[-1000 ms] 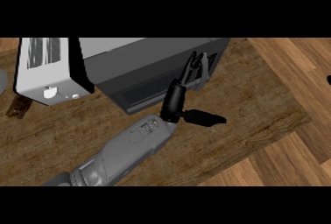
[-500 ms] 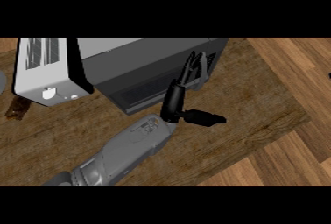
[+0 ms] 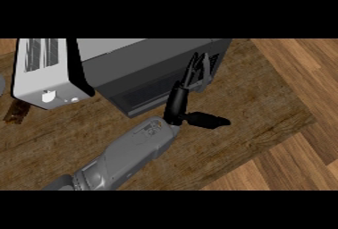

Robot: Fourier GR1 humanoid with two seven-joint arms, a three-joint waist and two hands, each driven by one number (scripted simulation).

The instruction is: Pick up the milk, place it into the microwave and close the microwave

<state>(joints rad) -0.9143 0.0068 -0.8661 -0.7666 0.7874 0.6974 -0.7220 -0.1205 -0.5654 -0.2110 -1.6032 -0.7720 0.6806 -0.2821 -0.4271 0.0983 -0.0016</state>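
Note:
The grey microwave (image 3: 155, 58) stands at the back of the wooden counter, its dark front door (image 3: 142, 96) flush with the body. My left hand (image 3: 177, 105) reaches in from the lower left and stands on edge at the door's right end. Its straight fingers (image 3: 198, 71) lie against the microwave's front right corner, and the thumb (image 3: 208, 120) sticks out to the right over the counter. The hand is open and holds nothing. No milk shows anywhere in the head view. My right hand is out of view.
A white toaster (image 3: 43, 71) stands just left of the microwave, with a small brown object (image 3: 16, 112) in front of it. The counter's edge (image 3: 277, 143) runs diagonally at the right, with wooden floor beyond it.

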